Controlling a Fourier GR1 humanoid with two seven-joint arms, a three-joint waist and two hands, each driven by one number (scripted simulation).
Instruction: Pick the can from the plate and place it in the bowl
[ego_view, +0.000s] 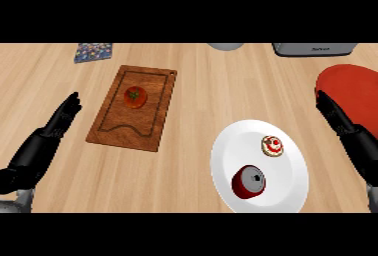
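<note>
Right hand: open, fingers straight and close together, pointing away from the robot, holding nothing. Its fingertips overlap the near-left edge of the red bowl (touching or merely above it, cannot tell). The can, dark red with a grey top, sits on the white plate, left of the right wrist and nearer the robot than that hand's fingertips, well apart from the hand. The can looks tilted, its top turned upward. Same plate, just beyond the can and about level with the right palm: a small round pastry with a red mark, not touching the can. Left hand: also open, fingers straight, empty, at the far left of the counter. Just right of its fingertips lies a wooden cutting board, apart from the hand, with a tomato on its far half. Beyond the left fingertips, at the back, a small patterned square. Farther right along the back edge, a grey rounded object and a grey boxy appliance, both cut off.
</note>
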